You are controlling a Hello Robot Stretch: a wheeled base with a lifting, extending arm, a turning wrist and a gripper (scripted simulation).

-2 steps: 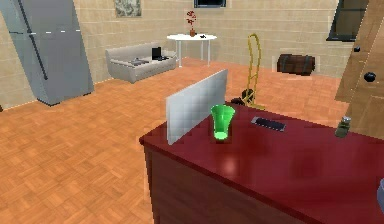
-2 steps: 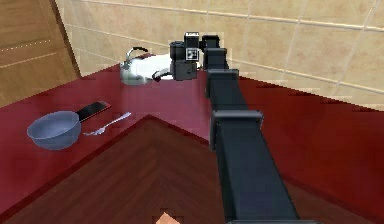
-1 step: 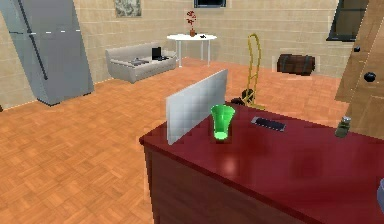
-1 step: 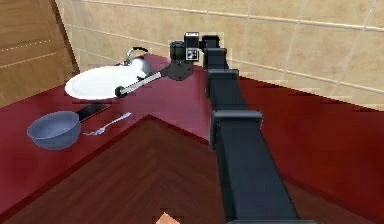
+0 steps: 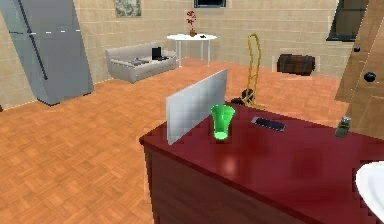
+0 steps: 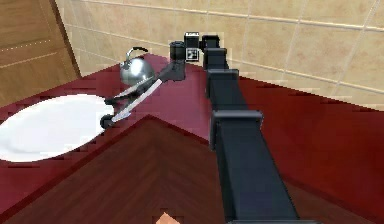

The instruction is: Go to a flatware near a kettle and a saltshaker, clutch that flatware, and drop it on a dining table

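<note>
In the arm side view the tool (image 6: 112,113) is above the red tabletop (image 6: 320,140). Its thin fingers point toward 8 o'clock, past the kettle (image 6: 135,70), to the rim of a white plate (image 6: 45,130). Whether the tool is wide or narrow, or holds anything, cannot be told. The flatware (image 6: 125,103) is probably this white plate at the tips of the fingers. It should be light, stiff, smooth ceramic, lying flat and slippery. Its rim, taken across the thickness, seems the safest place.
</note>
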